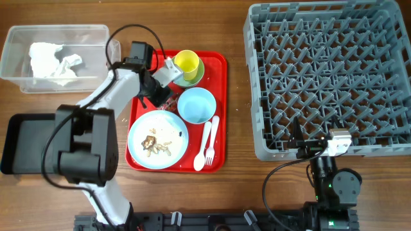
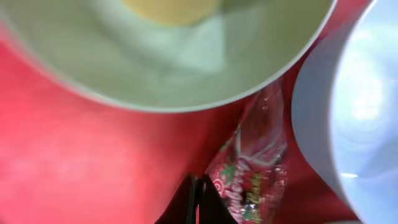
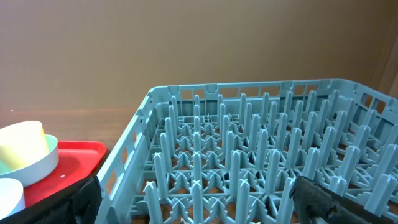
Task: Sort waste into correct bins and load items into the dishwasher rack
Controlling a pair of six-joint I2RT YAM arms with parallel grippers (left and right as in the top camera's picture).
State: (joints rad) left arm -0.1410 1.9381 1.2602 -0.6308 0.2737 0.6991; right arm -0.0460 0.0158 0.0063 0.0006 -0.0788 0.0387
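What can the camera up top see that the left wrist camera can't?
Only the overhead view: the dishwasher rack, the clear tub with napkins, the plate with scraps, the fork and spoon. Only the left wrist view: the printed wrapper up close, closed fingers at its edge. Both: the red tray, pale green bowl and light blue bowl.

A wooden table (image 1: 234, 128) fills the overhead view, warm mid-brown, its grain running left to right. Light falls evenly here, and the shadows are soft and short. From the right wrist, the same wood stretches away smoothly with a faint pale sheen. A lighter strip (image 3: 390, 37) edges the far right, too blurred to name.
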